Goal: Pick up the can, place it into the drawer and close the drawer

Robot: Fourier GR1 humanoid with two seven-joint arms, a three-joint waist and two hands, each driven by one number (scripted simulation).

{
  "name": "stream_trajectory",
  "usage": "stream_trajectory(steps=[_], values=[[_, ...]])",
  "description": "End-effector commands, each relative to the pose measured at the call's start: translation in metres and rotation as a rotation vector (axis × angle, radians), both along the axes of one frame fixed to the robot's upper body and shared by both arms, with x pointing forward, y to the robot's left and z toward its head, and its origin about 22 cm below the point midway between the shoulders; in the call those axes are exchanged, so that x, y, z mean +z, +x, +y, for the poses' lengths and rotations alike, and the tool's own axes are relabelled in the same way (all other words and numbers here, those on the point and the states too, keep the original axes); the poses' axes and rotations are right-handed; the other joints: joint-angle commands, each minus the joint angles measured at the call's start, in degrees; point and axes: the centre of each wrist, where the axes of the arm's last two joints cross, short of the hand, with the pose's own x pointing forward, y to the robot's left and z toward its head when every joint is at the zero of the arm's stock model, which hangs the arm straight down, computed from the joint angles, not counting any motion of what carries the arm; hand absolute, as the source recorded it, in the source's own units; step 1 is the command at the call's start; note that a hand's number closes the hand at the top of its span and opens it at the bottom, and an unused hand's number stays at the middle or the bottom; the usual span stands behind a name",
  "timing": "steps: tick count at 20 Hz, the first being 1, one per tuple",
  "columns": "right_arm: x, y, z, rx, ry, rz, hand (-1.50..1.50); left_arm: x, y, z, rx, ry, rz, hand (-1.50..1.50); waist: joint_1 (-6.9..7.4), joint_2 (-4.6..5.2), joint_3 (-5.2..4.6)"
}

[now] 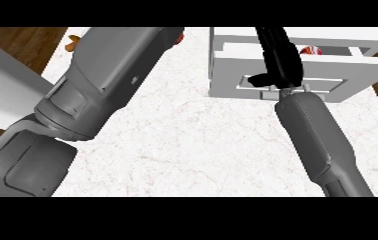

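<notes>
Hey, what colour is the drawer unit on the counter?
Light grey to white, seen in the head view: the drawer unit.

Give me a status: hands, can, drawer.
Right hand open, fingers straight, stretched over the drawer. Left hand out of view; left forearm crosses the counter. Red can inside the drawer, partly hidden. Drawer not yet closed.

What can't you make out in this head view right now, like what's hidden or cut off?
- Left hand: not in view; the left forearm runs off the top edge.
- Right hand: over the drawer, edge-on, so its finger pose is unclear.
- Can: only a red-and-white sliver shows inside the drawer, behind the right hand and the drawer's frame.
- Orange object: mostly hidden by the left forearm.
</notes>
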Motion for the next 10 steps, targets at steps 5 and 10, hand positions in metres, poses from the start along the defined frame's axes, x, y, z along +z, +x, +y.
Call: stream_trajectory(steps=[5, 10], values=[[0.017, 0.036, 0.002, -0.065, -0.01, -0.101, -1.5, -0.008, 0.001, 0.024, 0.013, -0.004, 0.041, -1.5, 1.32, -0.05, 0.0], [0.037, 0.054, 0.019, -0.085, -0.024, -0.124, -1.5, 0.003, 0.003, 0.044, 0.004, 0.029, 0.004, -1.5, 2.26, 0.61, 0.01]])
